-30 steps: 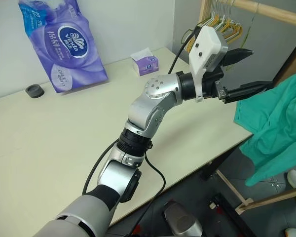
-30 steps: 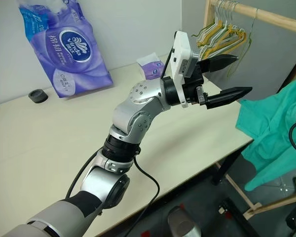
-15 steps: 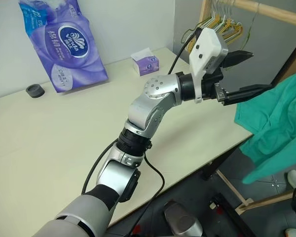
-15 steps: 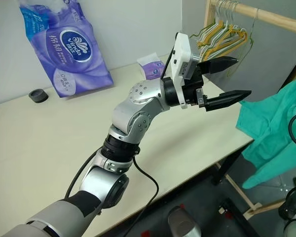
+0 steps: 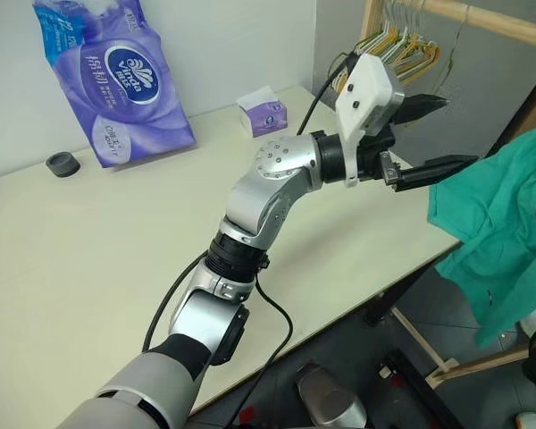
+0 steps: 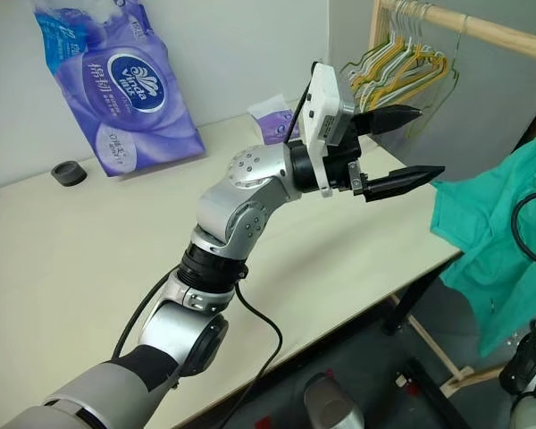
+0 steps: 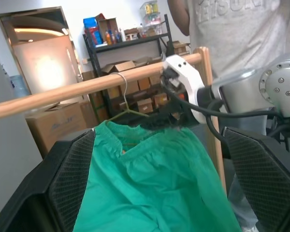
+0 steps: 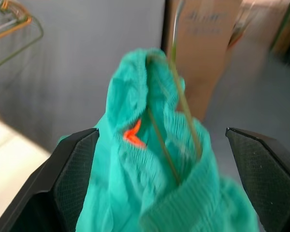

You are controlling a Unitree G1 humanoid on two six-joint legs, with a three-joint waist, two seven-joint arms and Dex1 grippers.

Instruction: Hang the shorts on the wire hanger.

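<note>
The left arm rises from the lower left of the head view, bent at the elbow, and reaches toward the upper right; its left gripper [image 5: 433, 132] points sideways over the table [image 5: 89, 259] edge with both black fingers spread wide and empty. The right gripper [image 8: 157, 193] also stands wide open, its fingers either side of the shorts [image 5: 500, 232], which hang at the right edge on the wire hanger [image 7: 124, 104], hooked over the wooden rail [image 7: 63, 94].

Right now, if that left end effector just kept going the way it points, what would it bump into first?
Most likely the teal-green shorts: they hang straight ahead between the open fingers of the left end effector, though depth is hard to judge.
</note>
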